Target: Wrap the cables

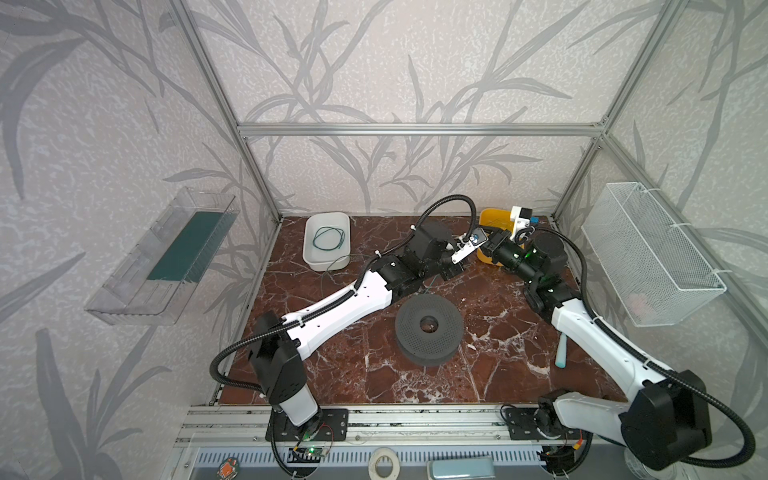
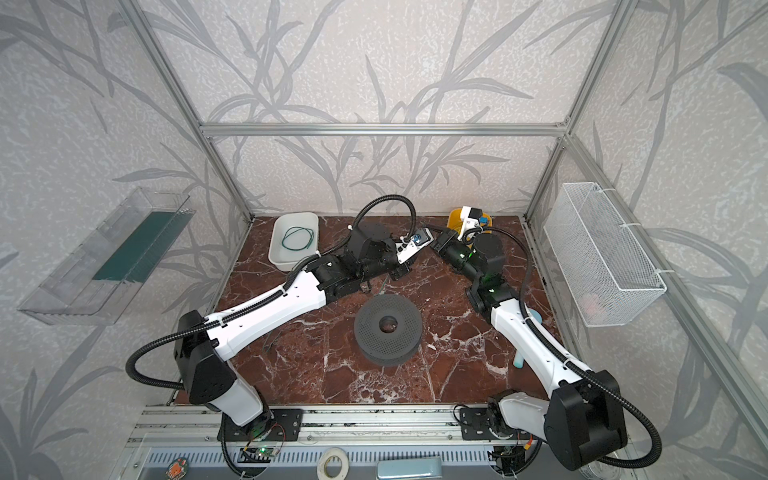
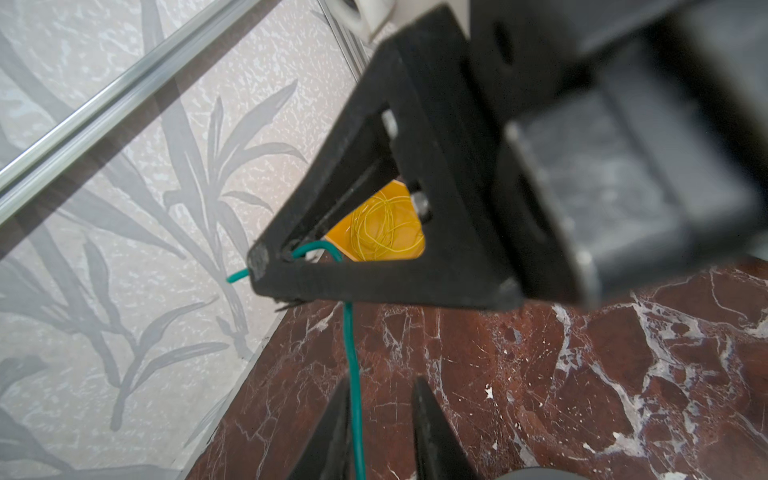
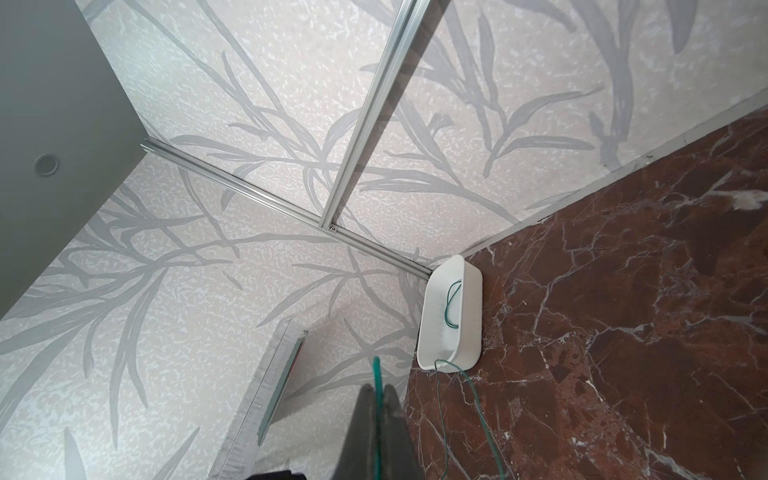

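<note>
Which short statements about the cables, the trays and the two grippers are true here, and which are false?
1. The right gripper is shut on the green cable. True.
2. The white tray is empty. False: a green loop lies in it.
3. The grey spool lies flat near the middle of the table. True.
4. The yellow tray holds green cable. False: yellow wire is coiled in it.
5. The left gripper is fully shut. False: its fingers stand apart, with the green cable between them.
</note>
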